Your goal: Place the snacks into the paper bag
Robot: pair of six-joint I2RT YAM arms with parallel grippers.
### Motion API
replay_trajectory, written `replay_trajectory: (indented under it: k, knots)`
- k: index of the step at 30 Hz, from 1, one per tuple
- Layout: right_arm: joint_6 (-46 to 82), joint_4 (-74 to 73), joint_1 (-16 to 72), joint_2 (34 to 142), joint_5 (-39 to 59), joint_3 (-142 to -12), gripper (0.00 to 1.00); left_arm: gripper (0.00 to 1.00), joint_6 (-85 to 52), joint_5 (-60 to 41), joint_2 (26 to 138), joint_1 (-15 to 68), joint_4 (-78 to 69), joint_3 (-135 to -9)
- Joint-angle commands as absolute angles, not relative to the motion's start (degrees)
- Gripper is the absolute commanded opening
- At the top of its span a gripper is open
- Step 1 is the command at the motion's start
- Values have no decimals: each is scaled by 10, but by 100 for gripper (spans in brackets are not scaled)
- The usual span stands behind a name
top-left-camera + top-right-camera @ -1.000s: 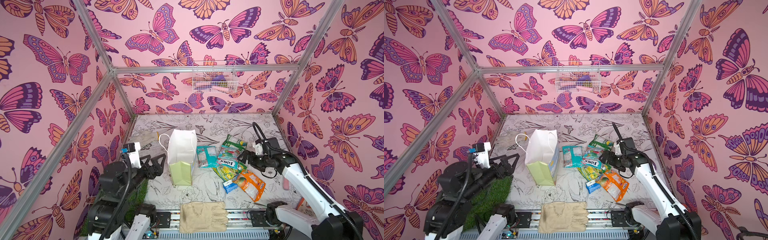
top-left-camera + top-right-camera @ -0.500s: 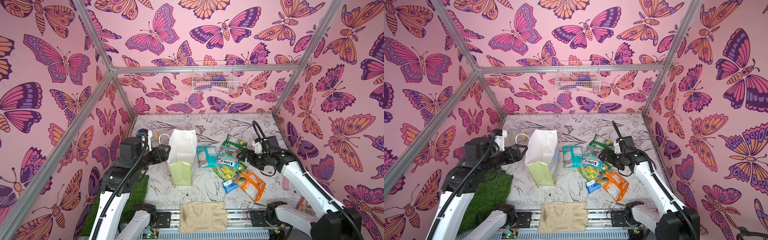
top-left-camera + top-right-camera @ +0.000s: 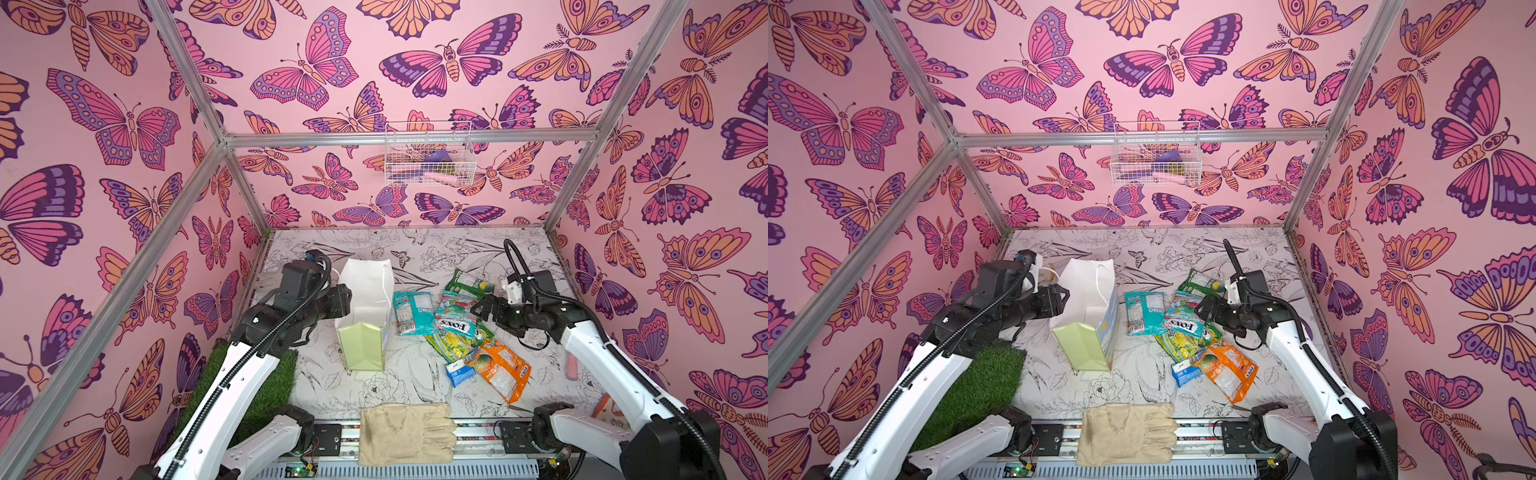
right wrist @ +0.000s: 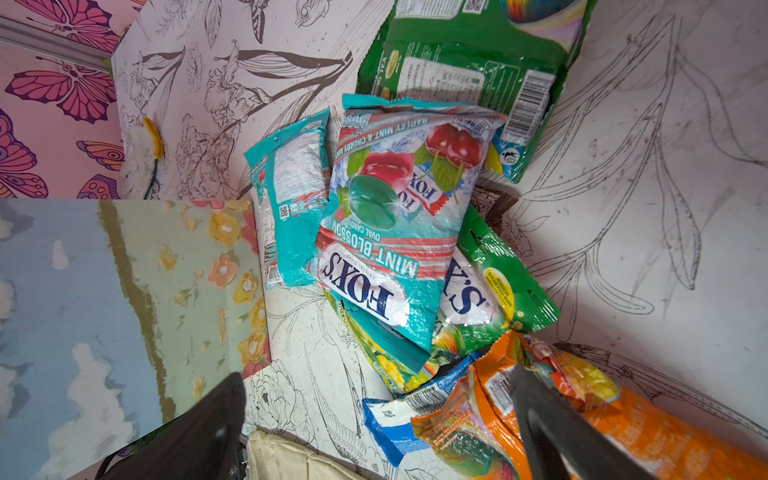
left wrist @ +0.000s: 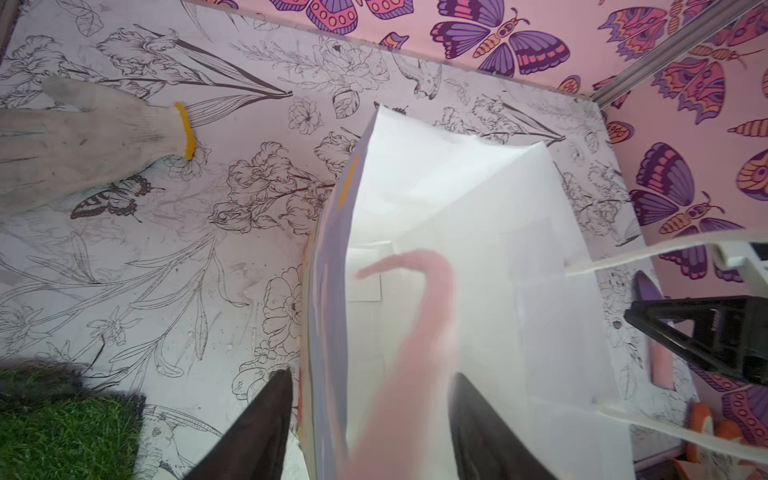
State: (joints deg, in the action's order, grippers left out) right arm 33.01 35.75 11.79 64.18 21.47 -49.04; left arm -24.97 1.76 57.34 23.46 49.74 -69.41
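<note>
Nearest, a beige fabric glove [image 3: 405, 434] lies across the front edge of the bench [image 3: 324, 390], and a patch of green artificial turf [image 3: 266, 382] sits to its left under the left arm. Just beyond, on the right half of the bench, the snacks lie in an overlapping heap. An orange plastic packet [image 3: 500, 370] touches a small blue packet [image 3: 459, 371]. Behind them a yellow-green packet [image 3: 455, 347] lies partly under a teal "Fox's" packet [image 3: 453, 318]. A second teal packet [image 3: 411, 311] lies beside that one, and a green packet [image 3: 469, 284] is farthest back. The right tool [image 3: 482, 309] hovers over this heap with its jaws spread wide and nothing between them. Left of the heap stands an upright white paper bag [image 3: 368, 307] with pale yellow-green side panels, its mouth open. The left tool [image 5: 372, 374] is partly open at the bag's rim, with one finger outside the wall and one inside the mouth, not pinched on the paper. A white wire basket [image 3: 430, 160] hangs on the far wall.
</note>
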Motion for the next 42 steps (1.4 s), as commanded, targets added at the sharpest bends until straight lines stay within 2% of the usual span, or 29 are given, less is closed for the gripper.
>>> replay_trajectory:
  k: [1,7,12,16,17,26,31,38,42]
  knots:
    - [325,361,122,643,210,-501,99,55,-247,63,585,241,505,-702]
    - [338,340,122,634,223,-488,99,37,-246,73,606,242,504,-705]
    - [341,328,122,640,234,-479,99,27,-254,81,618,245,503,-706]
    - [342,325,122,644,243,-476,99,10,-259,87,625,248,502,-702]
    - [341,328,122,645,241,-477,99,9,-260,89,626,248,503,-702]
    - [336,382,122,624,184,-489,99,0,-259,97,628,249,491,-717]
    - [350,376,122,635,167,-481,99,0,-253,95,631,249,488,-727]
    - [374,346,122,664,198,-483,98,0,-248,105,638,247,481,-736]
    - [380,361,122,659,174,-481,98,0,-254,93,645,247,470,-738]
